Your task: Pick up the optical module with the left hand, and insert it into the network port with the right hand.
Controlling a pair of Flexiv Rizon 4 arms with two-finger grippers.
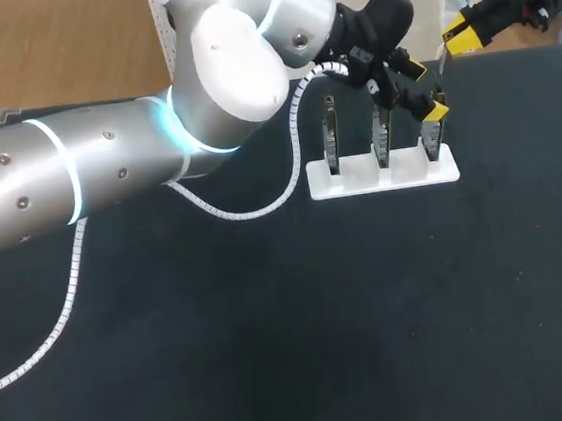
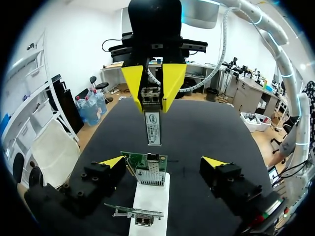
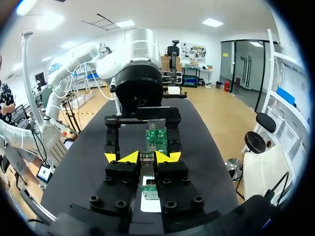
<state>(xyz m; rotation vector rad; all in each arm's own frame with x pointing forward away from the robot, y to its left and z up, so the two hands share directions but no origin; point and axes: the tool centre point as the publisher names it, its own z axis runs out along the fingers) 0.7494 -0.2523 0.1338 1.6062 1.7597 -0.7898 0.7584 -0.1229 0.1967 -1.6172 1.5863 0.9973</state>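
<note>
Right wrist view shows the right gripper [image 3: 143, 157] squeezed shut on the module [image 2: 153, 127]. The module sticks out past the yellow tips and points toward a green board [image 2: 149, 169]. That board stands in a white stand [image 2: 149, 201] on the dark table [image 1: 276, 352]. The left gripper [image 2: 163, 161] is open wide, with one finger on each side of the board.

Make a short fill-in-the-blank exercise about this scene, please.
1. The module sits in the tool of my ___ arm.
2. The left tool is ___.
3. The white rack carries ___ boards.
Missing words: right, open, three.
</note>
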